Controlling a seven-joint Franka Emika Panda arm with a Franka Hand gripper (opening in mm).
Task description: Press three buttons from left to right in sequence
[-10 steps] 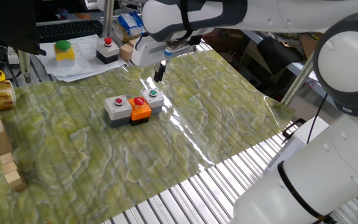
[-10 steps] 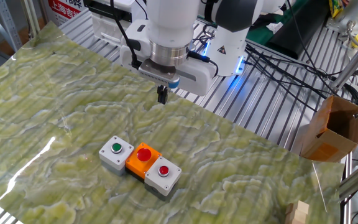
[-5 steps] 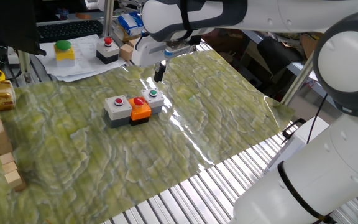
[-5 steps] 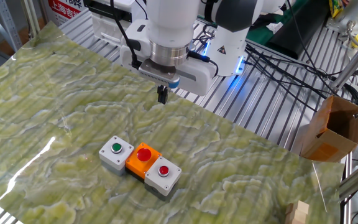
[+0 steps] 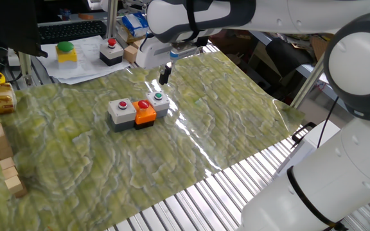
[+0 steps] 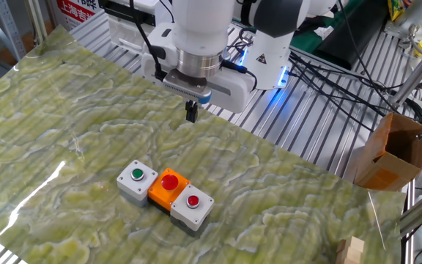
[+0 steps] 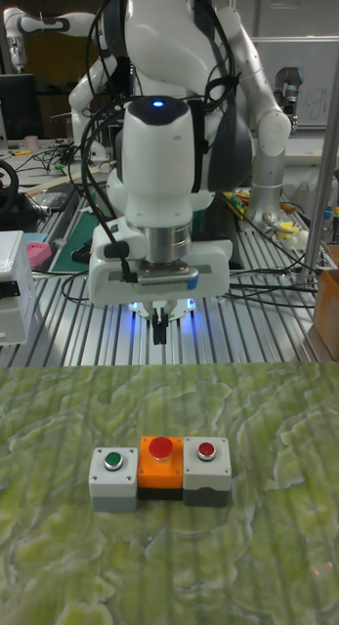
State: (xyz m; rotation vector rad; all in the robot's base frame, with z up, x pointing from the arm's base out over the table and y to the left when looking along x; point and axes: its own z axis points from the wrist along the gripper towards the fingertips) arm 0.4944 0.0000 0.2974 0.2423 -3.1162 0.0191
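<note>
We see the hand (image 6: pixel 191 112) hanging above the green marbled mat (image 6: pixel 64 132) on the desk, well apart from the three buttons (image 6: pixel 165 192) and on the robot-base side of them; its two dark fingers look pressed together into one narrow tip in each view, so we judge it closed and gripping nothing.

The three boxes sit touching in a short row near the middle of the mat: the grey box with the red cap (image 5: pixel 121 110), the orange box with the red cap (image 5: pixel 144 112), and the grey box with the green cap (image 5: pixel 158 102).

Nothing looks pressed yet, so we take the step in hand to be the approach to the first button; which end counts as left depends on the viewpoint, and we would settle that before descending; then we would centre the closed tip over that cap, come straight down, press briefly and lift clear before shifting sideways, since the boxes touch and a slanted push could nudge the row.

No writing on the boxes is readable to us; a red-and-white sign (image 6: pixel 78 10) at the far edge is too blurred to read.
</note>
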